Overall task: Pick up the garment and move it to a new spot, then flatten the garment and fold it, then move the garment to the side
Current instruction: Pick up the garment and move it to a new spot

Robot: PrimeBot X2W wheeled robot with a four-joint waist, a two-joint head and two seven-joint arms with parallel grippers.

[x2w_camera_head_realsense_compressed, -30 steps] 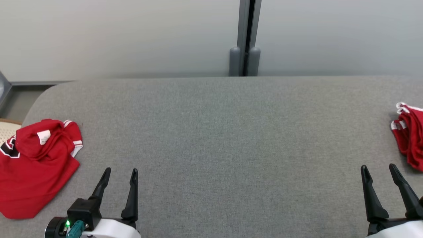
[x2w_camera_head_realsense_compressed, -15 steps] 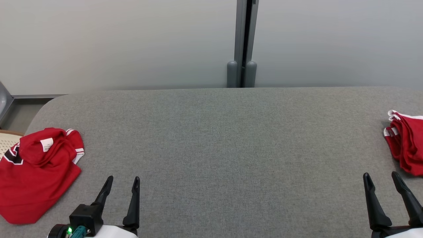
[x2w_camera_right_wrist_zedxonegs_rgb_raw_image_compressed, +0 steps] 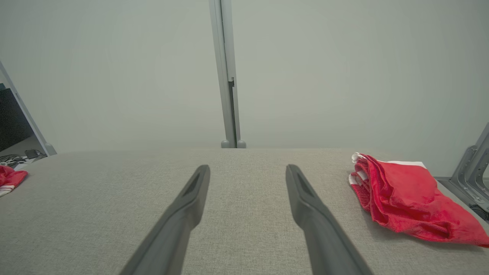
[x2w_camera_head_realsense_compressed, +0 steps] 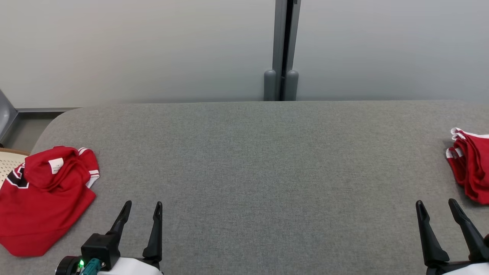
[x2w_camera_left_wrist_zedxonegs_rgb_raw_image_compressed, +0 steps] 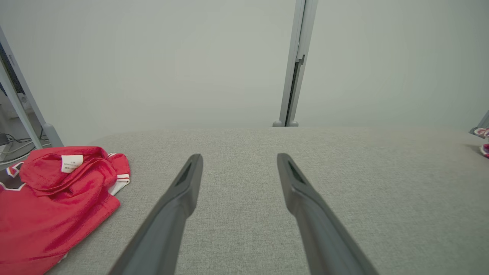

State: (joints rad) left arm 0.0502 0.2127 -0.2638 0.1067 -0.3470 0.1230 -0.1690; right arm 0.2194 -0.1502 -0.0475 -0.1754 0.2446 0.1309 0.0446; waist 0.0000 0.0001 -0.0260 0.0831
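Table (x2w_camera_head_realsense_compressed: 267,172): grey fabric top — rounded corner.
Post (x2w_camera_head_realsense_compressed: 282,46): grey, upright — behind the table's far edge.
Wall (x2w_camera_head_realsense_compressed: 133,49): pale.

Even, diffuse light; soft faint shadows; sharp focus; slight wide-angle bending in wrist views.

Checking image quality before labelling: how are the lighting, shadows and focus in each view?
Head view: soft even light, no glare, crumpled garment sharp. Left wrist view: left pincer softens towards the bottom edge. Right wrist view: right-hand garment casts a faint shadow on the grey surface.
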